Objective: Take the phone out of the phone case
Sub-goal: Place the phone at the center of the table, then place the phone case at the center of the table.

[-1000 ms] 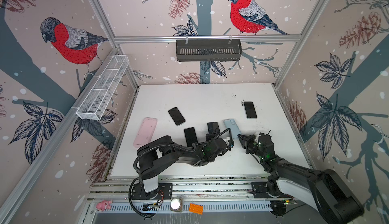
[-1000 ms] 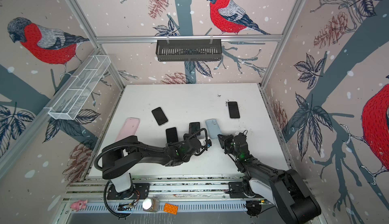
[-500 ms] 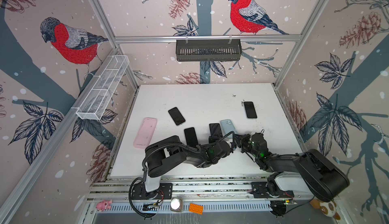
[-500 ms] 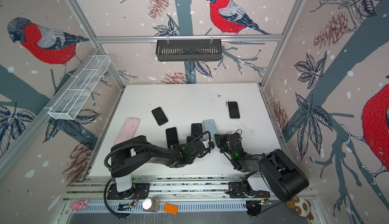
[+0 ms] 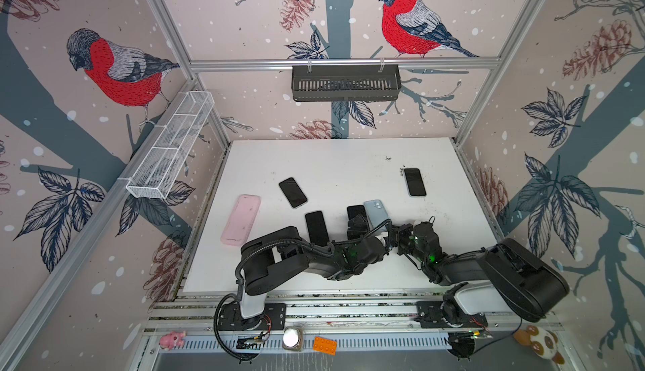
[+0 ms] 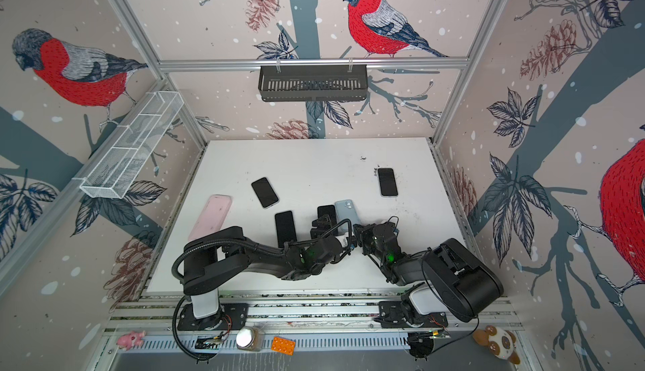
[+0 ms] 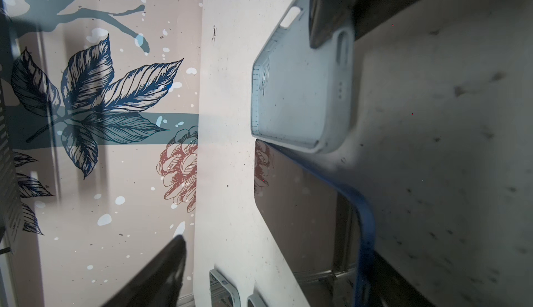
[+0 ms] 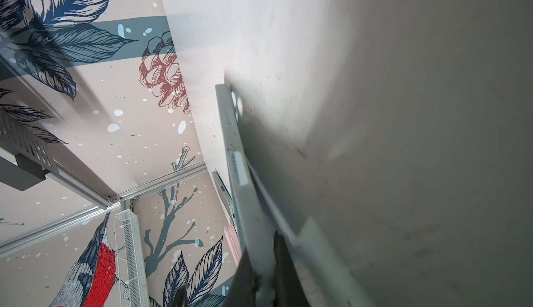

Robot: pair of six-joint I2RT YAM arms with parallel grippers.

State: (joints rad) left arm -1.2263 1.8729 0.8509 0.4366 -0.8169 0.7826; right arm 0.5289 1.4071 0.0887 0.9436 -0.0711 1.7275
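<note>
The light blue phone case (image 5: 376, 213) (image 6: 346, 212) lies on the white table just right of a dark phone (image 5: 356, 210) (image 6: 326, 209). The left wrist view shows the case (image 7: 300, 97) hollow side up, edge to edge with the phone (image 7: 300, 204), which has a dark screen and a blue rim. My right gripper (image 5: 395, 235) (image 8: 266, 273) is shut on the case's near rim (image 8: 245, 181). My left gripper (image 5: 358, 225) (image 7: 274, 262) hangs low over the phone, open, touching nothing.
Three more dark phones (image 5: 293, 192) (image 5: 414, 182) (image 5: 316, 227) and a pink case (image 5: 241, 219) lie on the table (image 5: 331, 163). A black basket (image 5: 345, 83) hangs on the back wall and a white wire rack (image 5: 171, 149) on the left wall.
My left gripper, shut a second ago, has opened wide over the phone. The right arm has folded in towards the left arm, still gripping the case, which has shifted slightly.
</note>
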